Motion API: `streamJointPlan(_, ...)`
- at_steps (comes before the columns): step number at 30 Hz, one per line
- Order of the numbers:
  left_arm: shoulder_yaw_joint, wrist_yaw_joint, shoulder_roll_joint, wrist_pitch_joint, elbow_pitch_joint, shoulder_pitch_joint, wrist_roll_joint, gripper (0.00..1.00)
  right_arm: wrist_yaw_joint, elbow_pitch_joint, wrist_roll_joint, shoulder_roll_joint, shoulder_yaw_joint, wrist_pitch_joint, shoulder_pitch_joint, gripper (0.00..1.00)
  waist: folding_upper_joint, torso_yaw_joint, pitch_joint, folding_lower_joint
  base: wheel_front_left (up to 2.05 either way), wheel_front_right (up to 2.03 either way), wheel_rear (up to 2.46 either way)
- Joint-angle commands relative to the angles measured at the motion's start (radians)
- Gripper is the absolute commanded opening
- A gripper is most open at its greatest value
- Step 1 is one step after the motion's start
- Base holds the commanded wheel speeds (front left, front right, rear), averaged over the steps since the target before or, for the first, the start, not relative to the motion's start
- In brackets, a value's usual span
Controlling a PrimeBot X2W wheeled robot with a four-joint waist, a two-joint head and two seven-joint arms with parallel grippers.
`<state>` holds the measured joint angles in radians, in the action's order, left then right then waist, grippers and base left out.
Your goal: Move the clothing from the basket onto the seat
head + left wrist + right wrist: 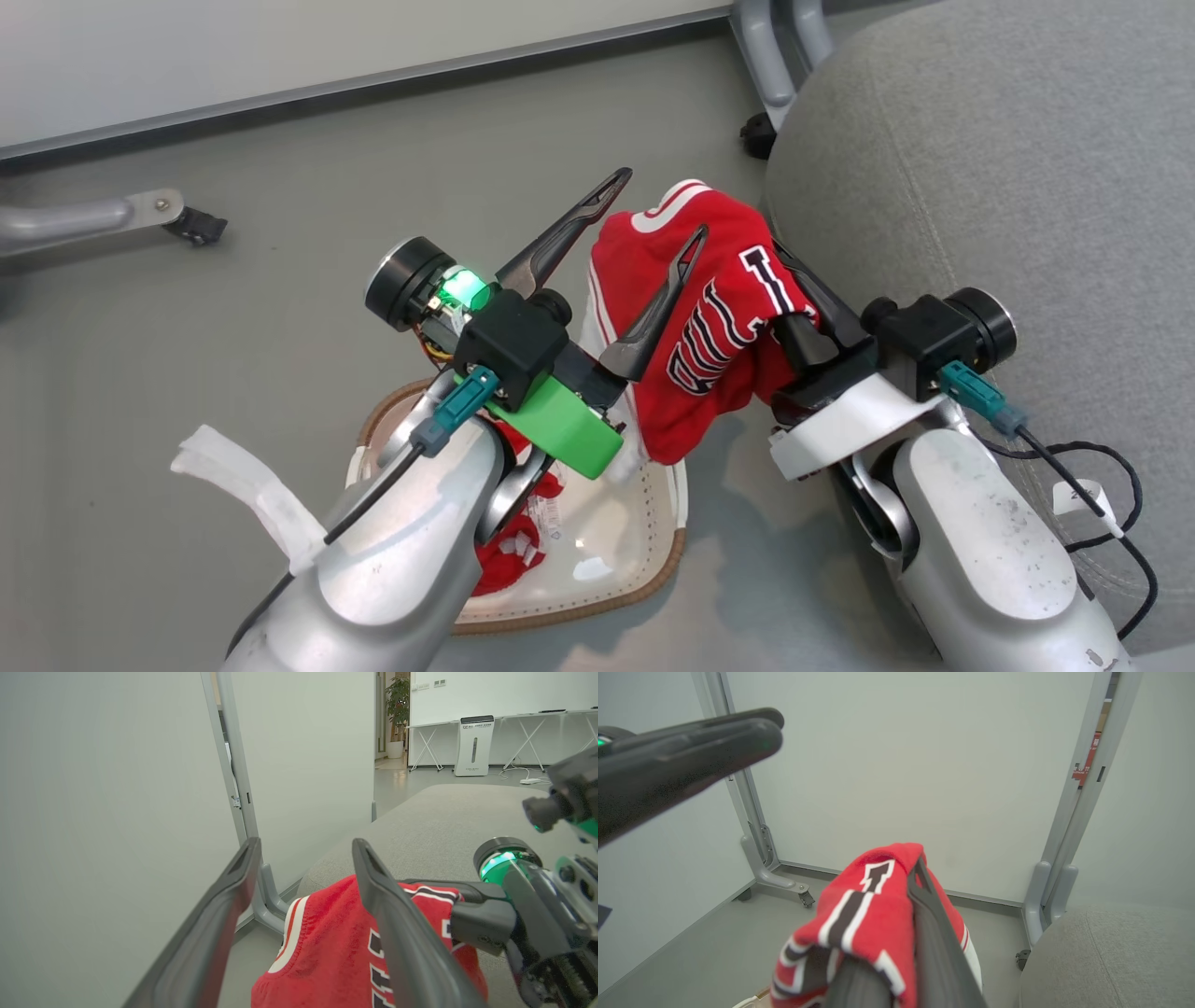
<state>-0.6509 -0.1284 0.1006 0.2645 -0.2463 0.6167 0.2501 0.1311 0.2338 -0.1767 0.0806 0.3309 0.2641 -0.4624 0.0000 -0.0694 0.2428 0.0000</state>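
One red jersey [719, 308] hung at centre frame, clamped in the right gripper [780, 258]. One red garment [509, 560] lay in the basket [597, 599] below. The left gripper [662, 203] angled toward the upper right, fingers spread wide.

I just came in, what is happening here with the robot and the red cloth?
The robot's right gripper is shut on a red jersey, held in the air over the basket and beside the grey seat, not yet laid on it. Its left gripper is open next to the jersey, holding nothing. Another red garment lies in the basket.
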Motion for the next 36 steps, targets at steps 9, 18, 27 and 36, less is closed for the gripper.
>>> streamJointPlan(9, -0.043, -0.003, 0.023, 0.0, -0.028, 0.03, 0.005, 1.0, -0.001, -0.046, -0.011, -0.018, -0.101, 0.0, 0.044, 0.0, 0.0, -0.156, 0.055, 0.0, 0.0, 0.0, 0.0)
streamJointPlan(18, -0.069, -0.003, 0.04, 0.0, -0.047, 0.039, 0.01, 1.0, -0.001, -0.076, -0.018, -0.027, -0.184, 0.001, 0.067, 0.0, 0.0, -0.25, 0.08, 0.0, 0.0, 0.0, 0.0)
streamJointPlan(27, -0.053, -0.002, 0.047, 0.0, -0.05, 0.019, 0.007, 1.0, -0.001, -0.1, -0.043, -0.03, -0.24, 0.001, 0.099, 0.0, 0.0, -0.284, 0.085, 0.0, 0.0, 0.0, 0.0)
streamJointPlan(36, -0.045, -0.001, 0.054, 0.0, -0.04, 0.025, -0.01, 1.0, -0.001, -0.137, -0.039, -0.025, -0.307, 0.001, 0.023, 0.0, 0.0, -0.275, 0.129, 0.0, 0.0, 0.0, 0.0)
